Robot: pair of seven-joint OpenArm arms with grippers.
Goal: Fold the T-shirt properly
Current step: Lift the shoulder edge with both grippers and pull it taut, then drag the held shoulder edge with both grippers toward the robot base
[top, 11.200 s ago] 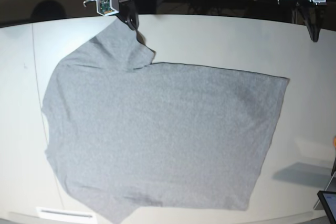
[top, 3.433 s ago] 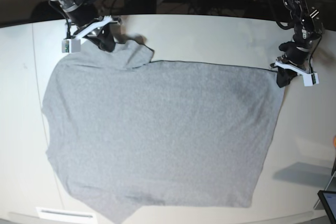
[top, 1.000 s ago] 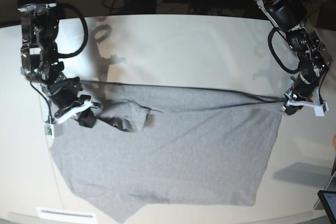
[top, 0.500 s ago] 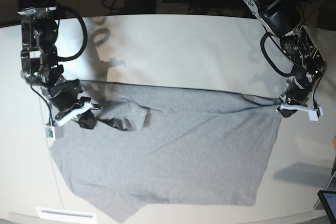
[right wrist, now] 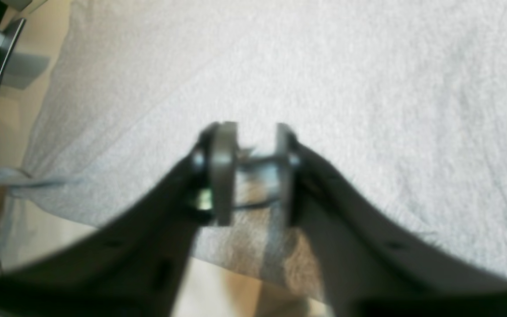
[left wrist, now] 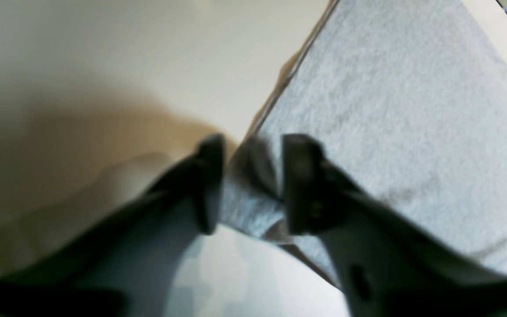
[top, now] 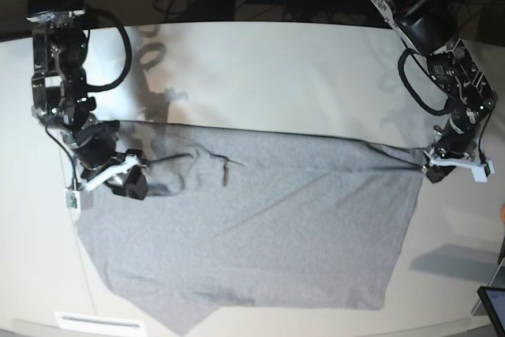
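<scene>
While it's lying half-folded, shirt: the large heather-grey cotton T-shirt (top: 260, 234) is sitting spread on the pale matte table (top: 276, 69), with its far edge doubled over toward you into one long crease (top: 300, 136).

Left gripper: the black two-finger left gripper (top: 432, 170) is hovering at the crease's sleeve-side corner. Its jaws are standing apart and the corner is lying loose in the gap, not pinched.

Right gripper: the black right gripper (top: 130, 183) is hovering at the hem end, jaws parted too, with cloth lying under them and nothing gripped.

Sleeve end: the fabric by the bunched sleeve (top: 189, 163) is looking rumpled, less tidy than the hem end.

Tip: if you're backing off, I'd be lifting both arms straight up so no finger is snagging and dragging the crease.

Watch: the left corner is looking like the one most likely to catch.
</scene>
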